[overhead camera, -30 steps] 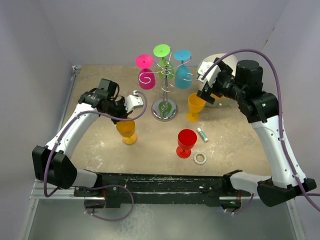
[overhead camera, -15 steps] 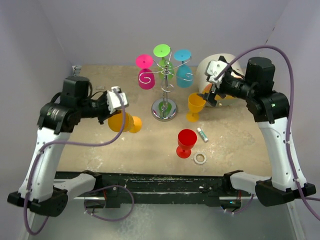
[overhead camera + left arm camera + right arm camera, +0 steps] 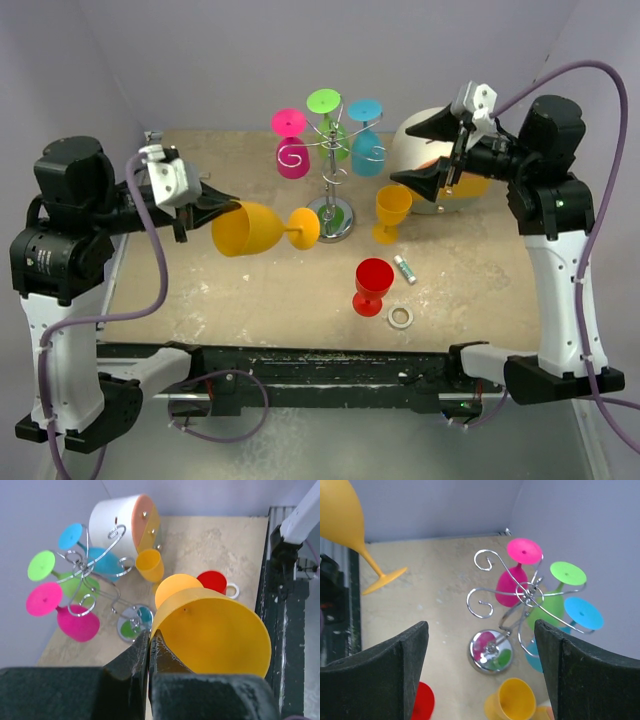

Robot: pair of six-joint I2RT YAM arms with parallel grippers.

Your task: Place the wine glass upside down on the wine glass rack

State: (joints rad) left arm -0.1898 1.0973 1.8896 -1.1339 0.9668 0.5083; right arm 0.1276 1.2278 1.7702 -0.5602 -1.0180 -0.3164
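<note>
Wine glass (image 3: 250,228) in orange is held in the air above the tan table (image 3: 200,290), turned on its side with the bowl mouth toward the left and the round foot toward the wine glass rack (image 3: 328,170). It is not on the rack; in the top view its foot is seen just beside the rack's mirror base.

The left arm is lifted high at the left edge, its forearm level and pointed right. The left gripper (image 3: 215,205) is pinched on the bowl's rim, the wall clamped between the two fingers (image 3: 135,662).

The right arm is stood tall at the right, its wrist turned left toward the rack. The right gripper (image 3: 420,152) is spread wide, nothing between its fingers, and is hung over the round white-and-orange box (image 3: 117,522).

On the rack a pink glass (image 3: 292,150), a green glass (image 3: 325,115) and a blue glass (image 3: 366,140) are hung upside down. A second orange glass (image 3: 392,212) and a red glass (image 3: 373,285) are stood upright on the table. A small tube (image 3: 404,268) and a white ring (image 3: 401,317) are laid near the red glass.
</note>
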